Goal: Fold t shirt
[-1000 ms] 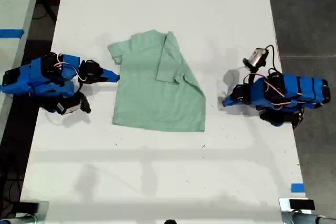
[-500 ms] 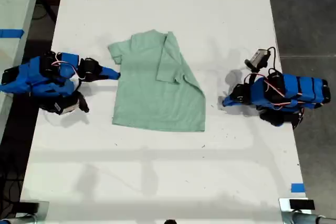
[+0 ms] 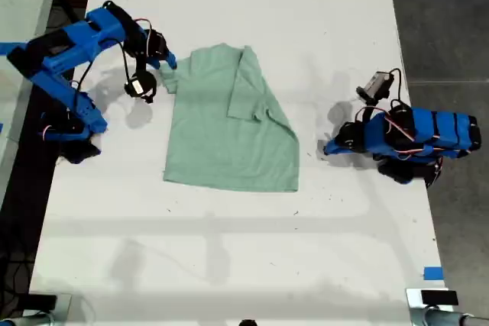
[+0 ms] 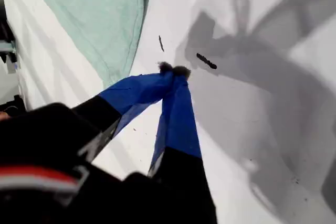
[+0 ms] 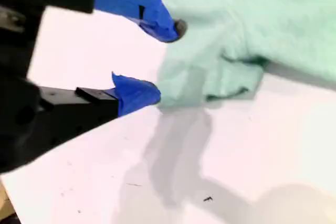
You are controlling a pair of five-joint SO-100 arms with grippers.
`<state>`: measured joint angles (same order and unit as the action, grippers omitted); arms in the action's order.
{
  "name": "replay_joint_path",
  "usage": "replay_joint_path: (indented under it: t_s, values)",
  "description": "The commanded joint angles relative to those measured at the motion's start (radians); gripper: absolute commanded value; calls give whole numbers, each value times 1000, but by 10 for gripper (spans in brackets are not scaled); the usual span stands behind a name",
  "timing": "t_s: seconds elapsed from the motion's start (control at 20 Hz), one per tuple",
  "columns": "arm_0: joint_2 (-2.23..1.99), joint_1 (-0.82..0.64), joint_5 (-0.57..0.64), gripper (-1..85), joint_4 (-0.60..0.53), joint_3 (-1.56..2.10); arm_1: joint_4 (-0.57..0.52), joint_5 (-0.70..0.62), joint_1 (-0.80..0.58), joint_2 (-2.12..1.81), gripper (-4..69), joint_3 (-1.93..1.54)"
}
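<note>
My second gripper point(image 3: 170, 62), a blue two-fingered plastic pincer on a blue and black arm, hangs at the exterior view's upper left with its jaws parted, right at the sleeve edge of the t shirt point(image 3: 229, 120), a small pale mint-green short-sleeved cloth garment. In the second wrist view the two blue fingertips point(image 5: 168, 27) stand apart on either side of the bunched sleeve hem of the t shirt point(image 5: 236, 35), close against the cloth; whether they touch it I cannot tell. The t shirt lies flat near the middle of the white table point(image 3: 229, 265), with one sleeve and part of its side folded over onto the body. My first gripper point(image 3: 327, 147) sits low at the exterior view's right, well apart from the t shirt, its blue tip pointing toward the garment. In the first wrist view my first gripper point(image 4: 173, 71) has its blue fingers brought together at the tips, holding nothing, above the bare table point(image 4: 252, 145), and the t shirt point(image 4: 100, 19) shows beyond it.
</note>
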<state>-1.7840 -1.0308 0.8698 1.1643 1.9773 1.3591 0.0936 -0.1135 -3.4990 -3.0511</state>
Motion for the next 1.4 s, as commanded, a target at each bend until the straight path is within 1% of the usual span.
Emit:
replay_joint_path:
  t_s: [0.0, 0.3, 0.35, 0.4, 0.45, 0.5, 0.55, 0.65, 0.75, 0.85, 0.9, 1.0, 1.05, 1.1, 1.15, 1.2, 1.25, 1.3, 1.35]
  values:
    - [133, -64, 12, 158, -41, -72, -15, -12, 14, -9, -26, 5]
    - [264, -69, 9, 156, -52, -169, -20, -26, 23, -9, -26, 8]
    - [276, -64, 11, 140, -55, -186, -20, -28, 23, -9, -26, 8]
    - [316, -57, 14, 25, -52, -216, -20, -28, 23, -9, -26, 8]
    - [388, -55, 5, -2, 2, -268, -20, -28, 23, -9, -26, 8]
    - [469, -49, -11, -3, 78, -341, -20, -28, 23, -9, -26, 8]
    - [508, -48, -32, -3, 123, -385, -20, -28, 23, -9, -26, 8]
    - [442, -21, -83, -3, 169, -422, -20, -28, 23, -9, -26, 8]
    - [347, 86, -140, -3, 256, -538, -20, -29, 23, -9, -26, 8]
    - [376, 244, -227, -3, 397, -810, -20, -31, 23, -9, -26, 8]
    - [403, 325, -272, -3, 420, -928, -20, -31, 23, -9, -26, 8]
    - [442, 451, -356, -2, 390, -1043, -20, -31, 25, -9, -26, 8]
    - [451, 492, -380, 11, 344, -1043, -20, -31, 25, -9, -26, 8]
    - [460, 529, -400, 57, 301, -1043, -20, -32, 25, -9, -26, 8]
    - [468, 546, -449, 142, 276, -1043, -20, -34, 25, -9, -26, 8]
    - [468, 541, -489, 167, 273, -1043, -20, -34, 26, -9, -26, 8]
    - [449, 526, -482, 161, 273, -1043, -21, -35, 28, -9, -26, 8]
    - [417, 509, -449, 126, 275, -1043, -21, -35, 28, -9, -26, 8]
    - [370, 495, -426, -1, 295, -1042, -21, -38, 28, -9, -26, 8]
